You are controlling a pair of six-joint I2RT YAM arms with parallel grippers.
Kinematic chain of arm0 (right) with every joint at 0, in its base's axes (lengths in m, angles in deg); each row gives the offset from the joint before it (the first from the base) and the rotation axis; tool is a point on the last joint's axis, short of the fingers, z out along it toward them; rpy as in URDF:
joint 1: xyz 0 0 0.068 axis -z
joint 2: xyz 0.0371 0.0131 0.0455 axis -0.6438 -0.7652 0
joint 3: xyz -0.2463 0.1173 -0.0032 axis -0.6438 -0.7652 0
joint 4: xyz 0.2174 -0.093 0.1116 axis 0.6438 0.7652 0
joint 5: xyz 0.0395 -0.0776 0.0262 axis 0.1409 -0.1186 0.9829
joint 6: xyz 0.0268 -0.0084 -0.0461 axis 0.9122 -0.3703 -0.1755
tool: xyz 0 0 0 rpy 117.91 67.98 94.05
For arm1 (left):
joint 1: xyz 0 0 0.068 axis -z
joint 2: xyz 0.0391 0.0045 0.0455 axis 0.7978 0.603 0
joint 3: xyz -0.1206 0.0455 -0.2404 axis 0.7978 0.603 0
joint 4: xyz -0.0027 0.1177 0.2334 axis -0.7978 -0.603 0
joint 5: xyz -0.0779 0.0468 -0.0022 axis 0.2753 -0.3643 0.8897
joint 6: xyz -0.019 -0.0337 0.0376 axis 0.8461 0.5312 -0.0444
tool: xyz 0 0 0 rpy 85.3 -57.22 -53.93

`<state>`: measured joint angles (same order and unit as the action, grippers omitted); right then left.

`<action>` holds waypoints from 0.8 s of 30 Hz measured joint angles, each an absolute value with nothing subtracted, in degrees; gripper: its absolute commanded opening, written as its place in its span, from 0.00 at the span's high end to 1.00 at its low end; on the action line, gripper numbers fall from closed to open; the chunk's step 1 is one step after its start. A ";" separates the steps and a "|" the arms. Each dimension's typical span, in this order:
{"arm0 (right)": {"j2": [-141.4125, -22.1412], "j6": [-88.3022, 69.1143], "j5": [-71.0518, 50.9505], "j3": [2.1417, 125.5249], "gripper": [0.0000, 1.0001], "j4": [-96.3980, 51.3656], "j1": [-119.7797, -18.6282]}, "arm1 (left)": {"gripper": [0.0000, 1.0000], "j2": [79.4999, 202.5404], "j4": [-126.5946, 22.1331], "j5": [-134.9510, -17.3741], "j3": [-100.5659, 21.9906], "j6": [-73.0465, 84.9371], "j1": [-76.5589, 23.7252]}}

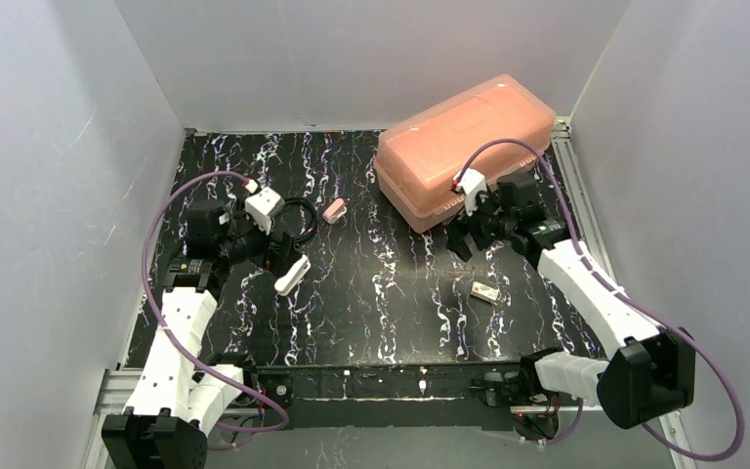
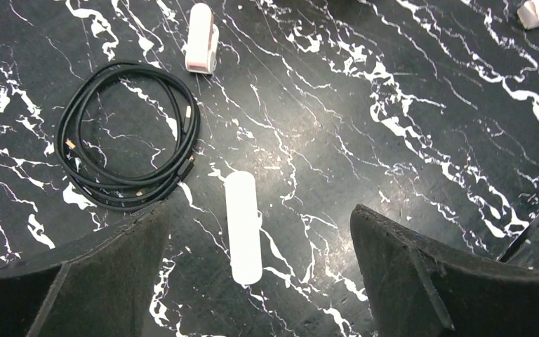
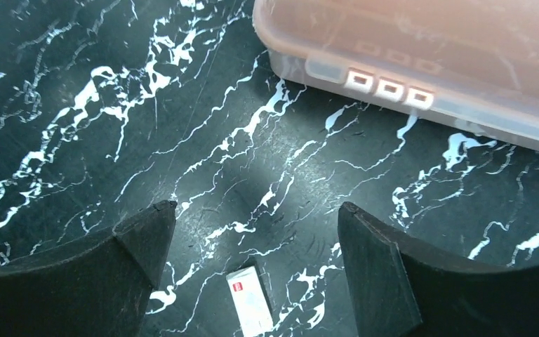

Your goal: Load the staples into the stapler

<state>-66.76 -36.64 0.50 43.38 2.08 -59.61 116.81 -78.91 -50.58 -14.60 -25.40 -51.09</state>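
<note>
The left arm reaches forward with its wrist tipped down. The left gripper (image 2: pixel 260 214) hangs wide open and empty over the stapler (image 2: pixel 243 226), which lies flat on the tabletop (image 2: pixel 393 105) between the fingers, touching neither. The right arm stretches toward the orange box (image 3: pixel 428 56). The right gripper (image 3: pixel 256 210) is spread wide, holding nothing, well above the tabletop by the front of the box.

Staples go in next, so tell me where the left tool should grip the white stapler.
Probably best to grip the stapler across its narrow middle, coming straight down from above. It lies flat, lined up between the fingers of the open left tool, with its long sides facing them.
</note>
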 measured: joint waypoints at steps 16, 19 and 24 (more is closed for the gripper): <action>-89.32 -32.35 -7.10 45.65 0.25 -12.83 -62.88 | 0.01 118.08 -79.48 -48.28 -13.23 -28.27 -51.09; -92.07 -30.23 -7.65 47.44 0.26 -14.75 -63.08 | 0.02 118.06 -78.58 -47.98 -13.23 -27.35 -51.09; -96.51 -27.35 -8.78 50.59 0.25 -18.62 -63.98 | 0.02 117.82 -77.05 -47.91 -13.20 -25.99 -51.09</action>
